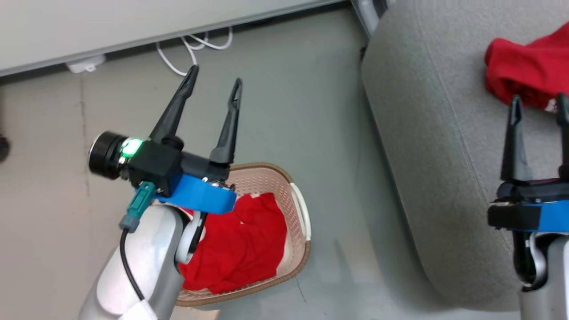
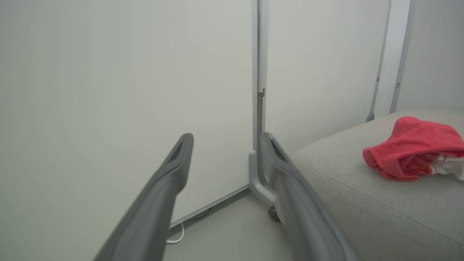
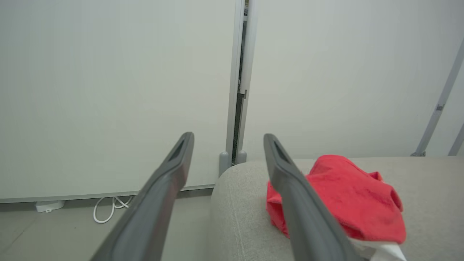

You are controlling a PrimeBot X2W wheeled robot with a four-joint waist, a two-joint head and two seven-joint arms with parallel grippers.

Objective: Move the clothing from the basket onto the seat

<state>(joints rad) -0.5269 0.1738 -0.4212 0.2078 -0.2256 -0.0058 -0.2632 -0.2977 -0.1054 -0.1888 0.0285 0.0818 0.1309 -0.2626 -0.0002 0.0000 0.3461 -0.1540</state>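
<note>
Nearest: basket (image 1: 298, 209) on the floor (image 1: 289, 98), near the seat (image 1: 435, 115), beside its long edge. A red garment (image 1: 240, 240) lies crumpled inside, covering most of the bottom. The left forearm hides the basket's near-left part, so I cannot tell what lies there.

Left pincer (image 1: 216, 74) hangs over the basket's far rim, fingers apart, empty. Right pincer (image 1: 539, 98) hangs over the seat, fingers apart, empty, partly cut off at the picture's edge.

Beyond it, a second red garment (image 1: 524, 66) is heaped toward the seat's far end, back from the basket-side edge, with white trim showing and partly cut off.

Farthest: white cable (image 1: 191, 49) at the foot of the wall.

Risks: a shallow pinch may lift one fold and let it slip. Fabric dragging over the rim could tip the basket. Fingertips may snag in the perforations.
</note>
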